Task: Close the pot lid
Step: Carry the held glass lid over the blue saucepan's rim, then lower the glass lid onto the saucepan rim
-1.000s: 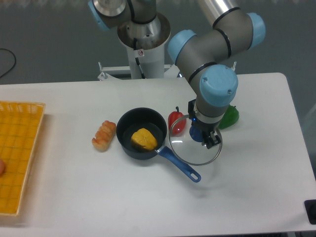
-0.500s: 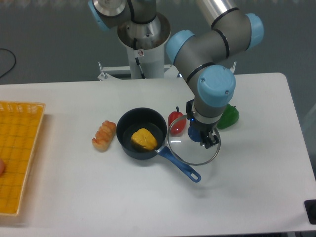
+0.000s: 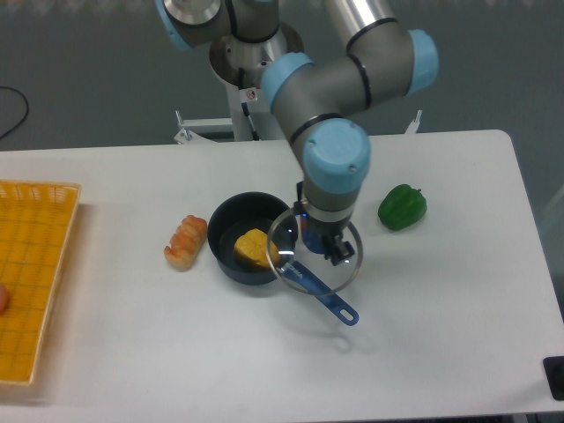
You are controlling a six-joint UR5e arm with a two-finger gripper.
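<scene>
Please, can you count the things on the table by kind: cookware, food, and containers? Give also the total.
Cookware: 2 (pot, lid held above it by the gripper)
Food: 4 (yellow piece in the pot, bread roll, green pepper, red pepper hidden behind the arm)
Containers: 1 (yellow basket)
Total: 7

— How's the light?
— Bright and even, from overhead. The table is nearly washed out white, with soft faint shadows under the arm and pot.
— Any glare?
— A dull sheen on the arm's grey tube. The lid rim glints thinly.
— Sharpness?
— Slightly soft overall, grainy in the dark background.
</scene>
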